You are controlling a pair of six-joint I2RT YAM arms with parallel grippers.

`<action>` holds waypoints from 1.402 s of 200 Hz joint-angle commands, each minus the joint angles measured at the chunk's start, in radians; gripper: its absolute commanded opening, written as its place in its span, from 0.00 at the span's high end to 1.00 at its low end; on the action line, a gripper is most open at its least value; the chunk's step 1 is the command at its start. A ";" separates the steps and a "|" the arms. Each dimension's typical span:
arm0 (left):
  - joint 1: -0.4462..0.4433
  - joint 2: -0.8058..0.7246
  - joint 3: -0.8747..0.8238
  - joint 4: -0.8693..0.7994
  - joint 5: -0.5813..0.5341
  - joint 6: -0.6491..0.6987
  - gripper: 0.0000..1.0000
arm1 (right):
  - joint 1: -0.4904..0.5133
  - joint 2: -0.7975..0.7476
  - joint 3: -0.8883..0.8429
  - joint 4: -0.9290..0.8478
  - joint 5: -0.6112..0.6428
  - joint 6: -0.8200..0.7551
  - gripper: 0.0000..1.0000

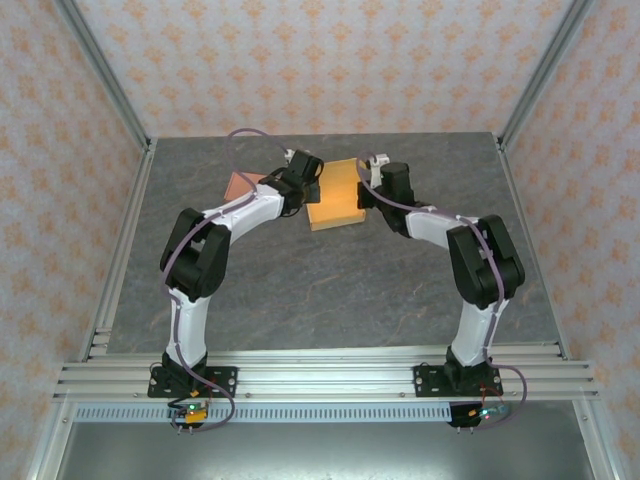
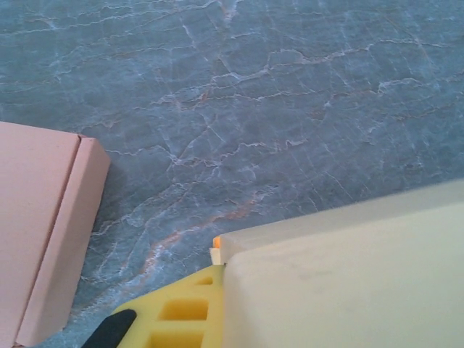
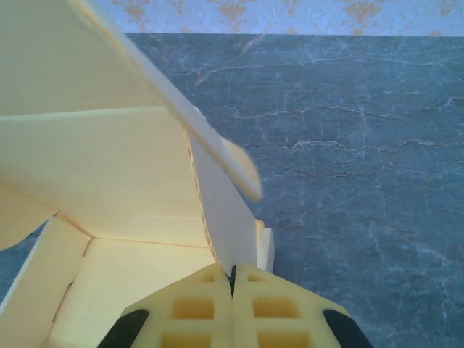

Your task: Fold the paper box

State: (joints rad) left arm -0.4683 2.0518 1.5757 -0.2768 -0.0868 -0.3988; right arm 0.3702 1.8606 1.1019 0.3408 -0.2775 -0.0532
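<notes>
Left gripper [image 1: 309,191] and right gripper [image 3: 233,279] pinch the box [image 1: 336,200] at nine and three o'clock, mid-fold; next, probably, walls go upright.

- We see a grey marbled table [image 1: 330,290].
- We find a pink cardboard piece [image 2: 36,232] lying flat on it.
- We note orange-patterned wallpaper [image 1: 320,60] behind the table.

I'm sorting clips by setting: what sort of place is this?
Probably a robot test cell, not a home: wallpaper-print panels wall in a stone-look tabletop, and the left arm and right arm are bolted to an aluminium rail.
</notes>
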 commanded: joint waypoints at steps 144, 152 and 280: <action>-0.074 -0.032 -0.293 0.269 -0.081 -0.087 0.92 | 0.099 -0.090 -0.258 0.148 0.165 0.199 0.93; -0.080 -0.041 -0.323 0.293 -0.106 -0.068 0.92 | 0.099 -0.104 -0.273 0.149 0.160 0.218 0.86; -0.107 -0.053 -0.481 0.495 -0.198 0.052 0.92 | 0.015 -0.527 -0.267 -0.295 0.067 0.996 0.29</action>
State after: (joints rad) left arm -0.5640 1.9717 1.1553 0.2775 -0.2565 -0.3897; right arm 0.4408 1.2919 0.7116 0.2653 -0.2062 0.6144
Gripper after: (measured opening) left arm 0.075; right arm 0.713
